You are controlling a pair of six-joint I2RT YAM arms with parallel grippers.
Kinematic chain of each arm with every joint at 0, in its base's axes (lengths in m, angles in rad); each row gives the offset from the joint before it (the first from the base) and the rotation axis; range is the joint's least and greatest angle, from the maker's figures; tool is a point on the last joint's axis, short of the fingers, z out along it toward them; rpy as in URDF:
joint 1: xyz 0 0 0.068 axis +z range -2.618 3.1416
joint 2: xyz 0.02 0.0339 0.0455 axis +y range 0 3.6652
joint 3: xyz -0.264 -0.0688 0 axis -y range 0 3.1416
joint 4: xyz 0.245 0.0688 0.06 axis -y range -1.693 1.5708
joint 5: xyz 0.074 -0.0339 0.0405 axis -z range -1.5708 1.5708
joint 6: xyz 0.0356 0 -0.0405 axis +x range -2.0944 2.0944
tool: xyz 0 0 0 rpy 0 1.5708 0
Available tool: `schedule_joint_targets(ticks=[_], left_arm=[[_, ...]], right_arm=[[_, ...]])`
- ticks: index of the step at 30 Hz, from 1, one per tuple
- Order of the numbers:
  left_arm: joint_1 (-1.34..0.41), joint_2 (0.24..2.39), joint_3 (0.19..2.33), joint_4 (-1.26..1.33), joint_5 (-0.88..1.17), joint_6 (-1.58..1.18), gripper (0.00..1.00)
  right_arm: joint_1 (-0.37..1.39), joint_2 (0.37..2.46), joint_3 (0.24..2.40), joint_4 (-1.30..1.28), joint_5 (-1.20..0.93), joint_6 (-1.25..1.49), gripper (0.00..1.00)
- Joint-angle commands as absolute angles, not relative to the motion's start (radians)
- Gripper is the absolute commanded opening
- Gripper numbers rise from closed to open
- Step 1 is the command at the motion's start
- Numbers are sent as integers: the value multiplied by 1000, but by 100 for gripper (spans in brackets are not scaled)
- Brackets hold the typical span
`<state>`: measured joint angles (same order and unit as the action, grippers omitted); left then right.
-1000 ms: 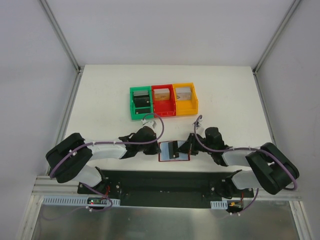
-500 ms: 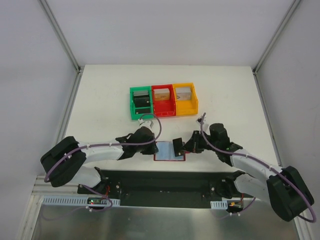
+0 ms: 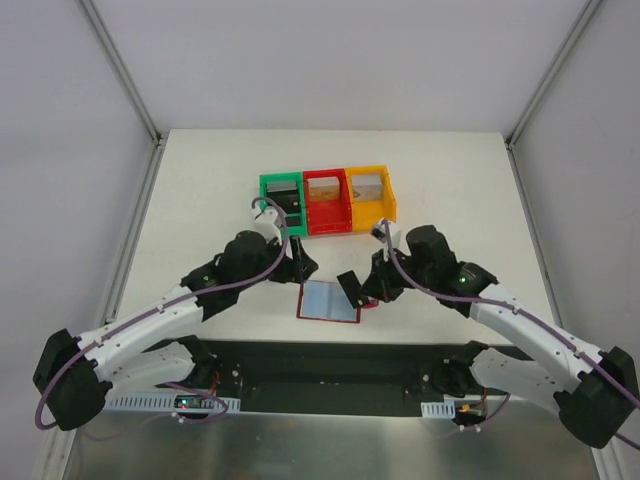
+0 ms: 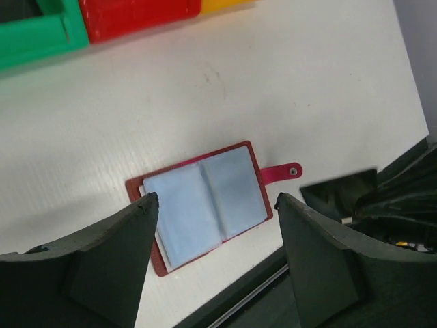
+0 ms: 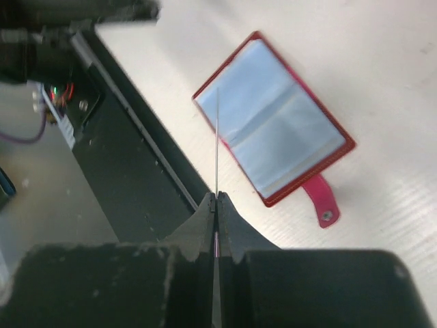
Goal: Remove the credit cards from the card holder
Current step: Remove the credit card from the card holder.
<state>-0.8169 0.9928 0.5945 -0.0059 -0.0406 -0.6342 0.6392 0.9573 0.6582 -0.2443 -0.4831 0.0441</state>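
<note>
The card holder (image 3: 328,300), dark red, lies open and flat near the table's front edge, its pages pale blue-grey (image 4: 205,205) and its snap tab (image 4: 283,172) sticking out to one side. My left gripper (image 3: 300,262) hangs above the holder's left side, open and holding nothing; in the left wrist view the gripper (image 4: 213,201) frames the holder. My right gripper (image 3: 358,288) is over the holder's right edge, shut on one credit card (image 3: 349,288). The right wrist view shows this credit card (image 5: 217,137) edge-on as a thin line rising from the gripper (image 5: 216,198), with the holder (image 5: 273,133) below.
A green bin (image 3: 282,205), a red bin (image 3: 327,200) and an orange bin (image 3: 370,197) stand in a row behind the holder. The black mounting plate (image 3: 320,365) runs along the table's near edge, just in front of the holder.
My left gripper has opened and lifted back and to the left, off the holder. My right gripper has risen with the card. The holder now lies a little further left.
</note>
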Motion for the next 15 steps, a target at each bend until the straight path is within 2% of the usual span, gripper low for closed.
schedule_joint_targets(ticks=[1, 4, 10, 15], left_arm=[[-753, 911, 647, 27, 196, -407, 70], [-742, 853, 653, 52, 362, -301, 71], [-690, 793, 709, 3, 661, -287, 75], [-690, 801, 703, -26, 863, -270, 76]], right_arm=[[811, 977, 771, -419, -370, -179, 1], [851, 988, 831, -442, -421, -221, 0], [854, 1118, 1011, -656, -609, -305, 1], [885, 1134, 1074, -732, -638, -339, 1]])
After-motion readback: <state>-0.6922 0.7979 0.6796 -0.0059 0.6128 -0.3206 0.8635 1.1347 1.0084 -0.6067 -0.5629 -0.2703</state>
